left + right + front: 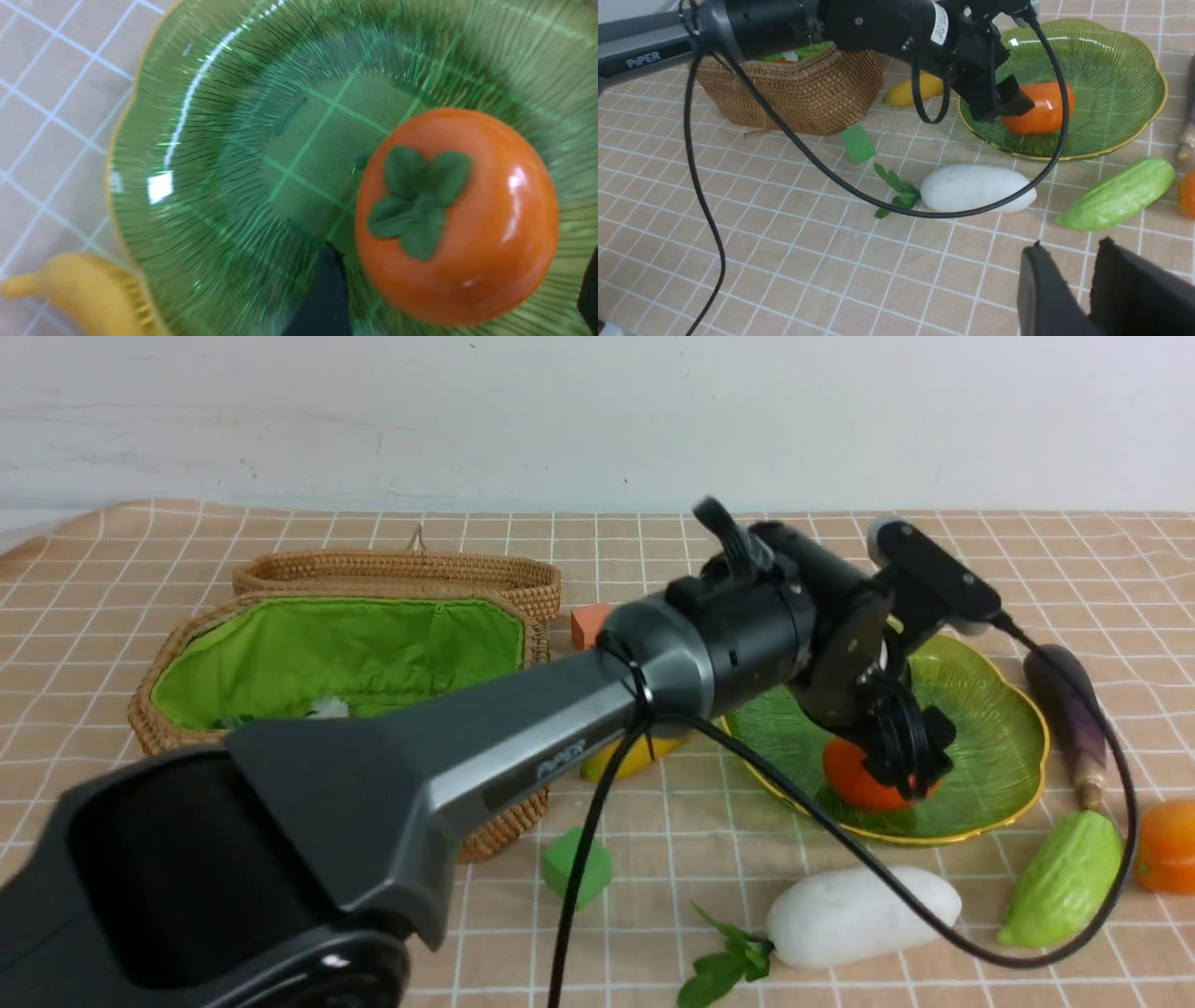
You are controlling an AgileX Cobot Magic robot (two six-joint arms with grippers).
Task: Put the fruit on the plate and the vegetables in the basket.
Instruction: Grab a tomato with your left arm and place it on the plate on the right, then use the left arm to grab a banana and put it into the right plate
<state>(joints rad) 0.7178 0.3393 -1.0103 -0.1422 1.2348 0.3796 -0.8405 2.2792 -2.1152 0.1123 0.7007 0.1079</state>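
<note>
White wall at rear; the worktop (1074,551) carries a tan checked cloth. The left end effector (901,761) hangs over the plate (990,728) with its jaws spread open to either side of the orange fruit (845,779). The fruit rests on the plate's near-left part, leafy cap up, and the left wrist view shows a gap between fruit and fingers. The right end effector (1073,247) is over bare cloth near the gourd (1064,877), jaws narrowly apart with nothing between them. The banana (635,758) lies on the cloth between basket (177,709) and plate, right at the plate's rim. The radish (859,915) lies on the cloth in front of the plate. The eggplant (1069,705) lies just right of the plate. The mango (1167,845) sits at the right edge, beside the gourd. The basket's contents are largely hidden by the left arm.
</note>
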